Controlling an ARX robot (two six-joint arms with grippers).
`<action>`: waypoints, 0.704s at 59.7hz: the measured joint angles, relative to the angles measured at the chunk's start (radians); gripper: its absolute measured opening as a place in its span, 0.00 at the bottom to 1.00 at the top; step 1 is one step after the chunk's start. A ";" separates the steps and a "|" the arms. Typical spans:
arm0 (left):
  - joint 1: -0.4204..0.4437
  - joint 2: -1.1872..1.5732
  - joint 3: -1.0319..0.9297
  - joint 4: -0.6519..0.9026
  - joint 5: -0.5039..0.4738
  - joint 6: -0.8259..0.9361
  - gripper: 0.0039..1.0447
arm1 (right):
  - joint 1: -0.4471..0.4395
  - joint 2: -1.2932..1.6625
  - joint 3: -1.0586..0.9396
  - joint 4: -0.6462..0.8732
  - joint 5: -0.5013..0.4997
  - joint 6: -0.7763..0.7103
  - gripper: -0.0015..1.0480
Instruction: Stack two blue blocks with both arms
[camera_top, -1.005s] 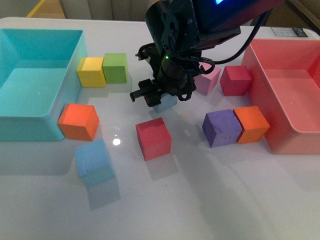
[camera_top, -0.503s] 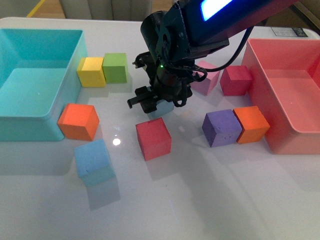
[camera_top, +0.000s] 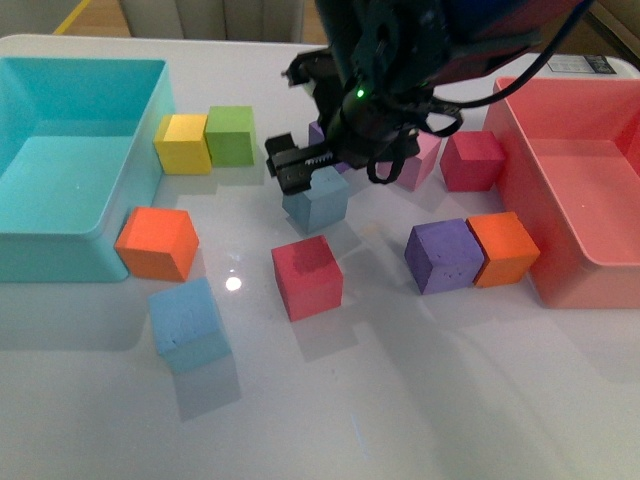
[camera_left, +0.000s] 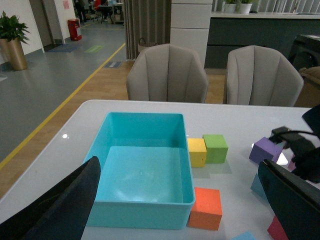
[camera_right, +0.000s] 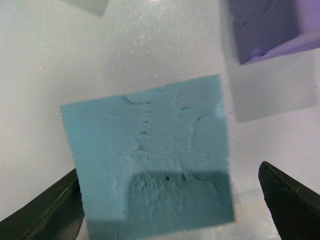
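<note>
Closing the right gripper (camera_top: 308, 176) squarely is what matters now: its jaws stand apart around a blue block (camera_top: 315, 200) just behind the red block (camera_top: 307, 277), so I'd centre it first. The other blue block (camera_top: 186, 322) lies left of the red block, and the left gripper (camera_left: 172, 205) is spread and empty. The arm hides the far side of the block between the jaws, but I can see that it touches the table (camera_top: 420, 400).

1. Now right hand (camera_top: 300, 170) sits higher & further back vs 0.5 s ago, shifted a bit right.
2. Blue block (camera_top: 315, 200) below it, mostly hidden before, now shows top & front faces.
3. Purple cube (camera_top: 320, 132) behind the arm, covered earlier, now peeks out.
</note>
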 joint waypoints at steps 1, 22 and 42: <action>0.000 0.000 0.000 0.000 0.000 0.000 0.92 | -0.003 -0.024 -0.021 0.018 0.000 -0.003 0.91; 0.000 0.000 0.000 0.000 0.000 0.000 0.92 | -0.059 -0.468 -0.482 0.348 0.005 -0.073 0.91; 0.000 0.000 0.000 0.000 -0.002 0.000 0.92 | -0.201 -1.037 -1.222 1.088 0.187 0.029 0.55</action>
